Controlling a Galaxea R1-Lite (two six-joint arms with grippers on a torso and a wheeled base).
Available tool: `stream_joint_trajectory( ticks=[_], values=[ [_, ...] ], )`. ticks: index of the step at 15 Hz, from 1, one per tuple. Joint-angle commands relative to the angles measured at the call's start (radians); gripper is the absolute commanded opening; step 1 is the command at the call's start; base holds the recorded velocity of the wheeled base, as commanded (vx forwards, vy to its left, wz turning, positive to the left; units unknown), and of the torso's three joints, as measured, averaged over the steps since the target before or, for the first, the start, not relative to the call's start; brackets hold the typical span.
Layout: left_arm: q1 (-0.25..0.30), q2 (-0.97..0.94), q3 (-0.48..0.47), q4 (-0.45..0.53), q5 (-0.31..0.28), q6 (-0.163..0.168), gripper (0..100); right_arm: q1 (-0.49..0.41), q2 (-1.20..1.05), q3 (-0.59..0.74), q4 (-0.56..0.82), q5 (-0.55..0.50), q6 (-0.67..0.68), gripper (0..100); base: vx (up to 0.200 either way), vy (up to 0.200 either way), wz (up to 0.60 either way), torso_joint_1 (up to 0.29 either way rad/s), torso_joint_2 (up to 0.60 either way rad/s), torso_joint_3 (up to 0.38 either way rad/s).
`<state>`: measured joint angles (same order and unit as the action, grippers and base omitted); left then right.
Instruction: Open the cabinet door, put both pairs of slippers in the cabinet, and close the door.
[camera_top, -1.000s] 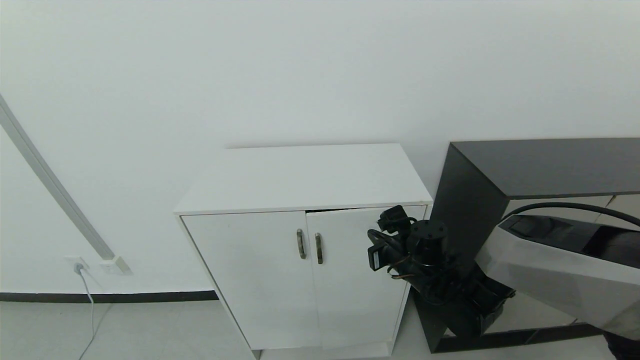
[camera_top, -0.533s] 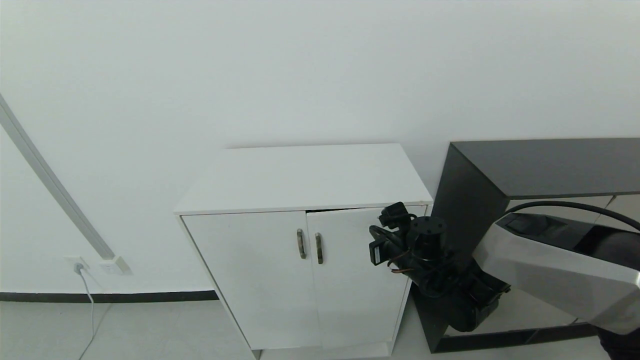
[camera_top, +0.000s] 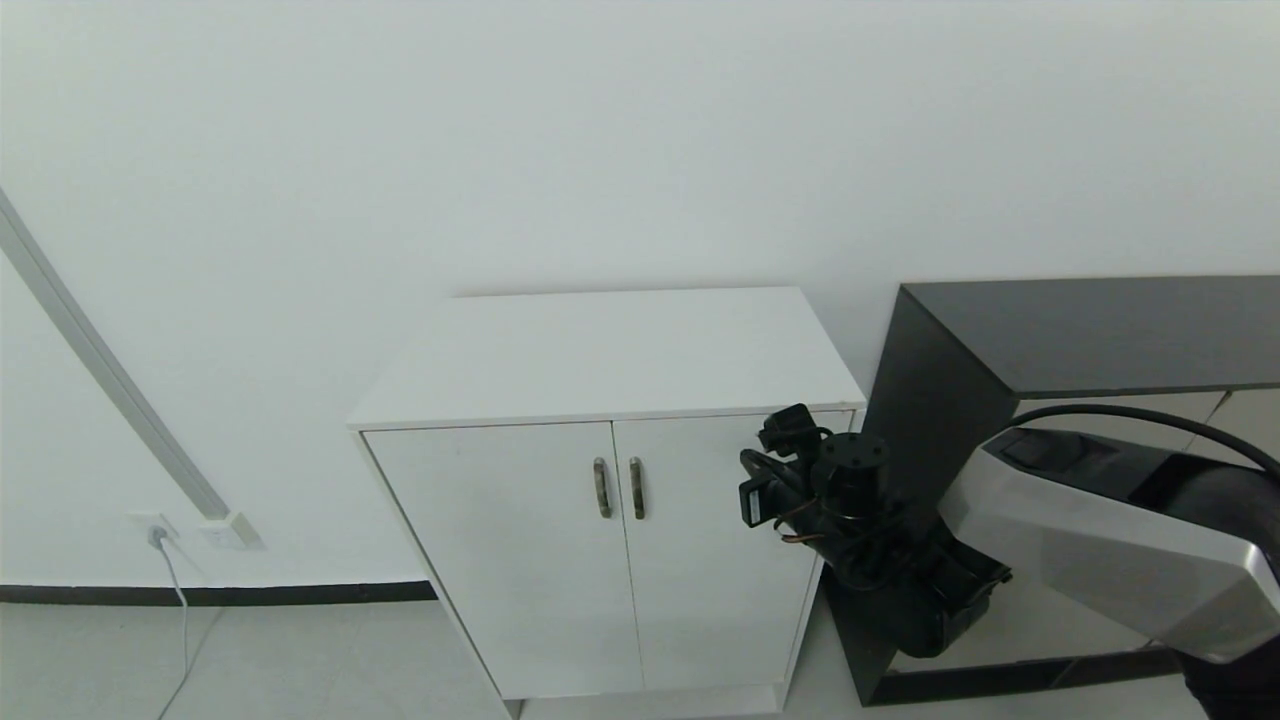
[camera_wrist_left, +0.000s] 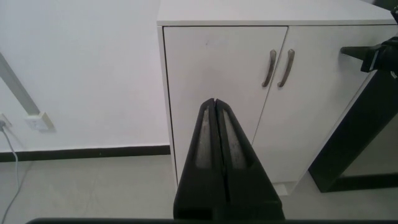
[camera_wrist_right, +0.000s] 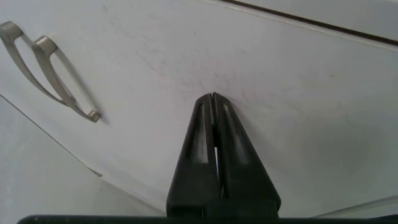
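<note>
The head camera looks forward and down on the cabinet (camera_top: 610, 355). The left wrist camera faces its front from lower, well back; the right wrist camera is close against the right door (camera_wrist_right: 280, 124). All share the handles (camera_top: 637, 488).

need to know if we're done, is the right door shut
Shut: the right door lies flush with the left door, with no gap under the top.

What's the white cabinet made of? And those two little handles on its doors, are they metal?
The white cabinet looks like painted or laminated board: flat, matte, even white panels with sharp straight edges. The handles look like metal, brushed dull silver-grey: thin curved bars with a soft sheen, though coated plastic is possible.
</note>
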<state>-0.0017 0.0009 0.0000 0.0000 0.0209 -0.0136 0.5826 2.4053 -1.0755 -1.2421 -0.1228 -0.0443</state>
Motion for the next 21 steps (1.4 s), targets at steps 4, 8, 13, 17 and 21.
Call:
stream_joint_trajectory(
  ticks=[4,8,13,17,21],
  values=[
    [0.0,-0.001,0.0,0.0,0.001,0.0,0,-0.001,0.006,-0.004,0.0,0.0,0.0,0,0.0,0.0,0.0,0.0,0.0,0.0],
    [0.0,0.001,0.0,0.0,0.001,0.0,0,-0.001,0.008,-0.011,0.0,0.0,0.0,0,0.0,0.0,0.0,0.0,0.0,0.0],
    [0.0,0.001,0.0,0.0,0.001,0.0,0,-0.001,0.011,-0.017,0.0,0.0,0.0,0,0.0,0.0,0.0,0.0,0.0,0.0],
    [0.0,-0.001,0.0,0.0,0.001,0.0,0,-0.001,-0.022,0.023,-0.022,-0.009,0.0,0,0.0,0.0,0.0,0.0,0.0,0.0],
    [0.0,0.001,0.0,0.0,0.001,-0.002,0,-0.006,-0.127,0.158,-0.085,-0.077,0.0,0,0.0,0.0,0.0,0.0,0.0,0.0]
  ],
)
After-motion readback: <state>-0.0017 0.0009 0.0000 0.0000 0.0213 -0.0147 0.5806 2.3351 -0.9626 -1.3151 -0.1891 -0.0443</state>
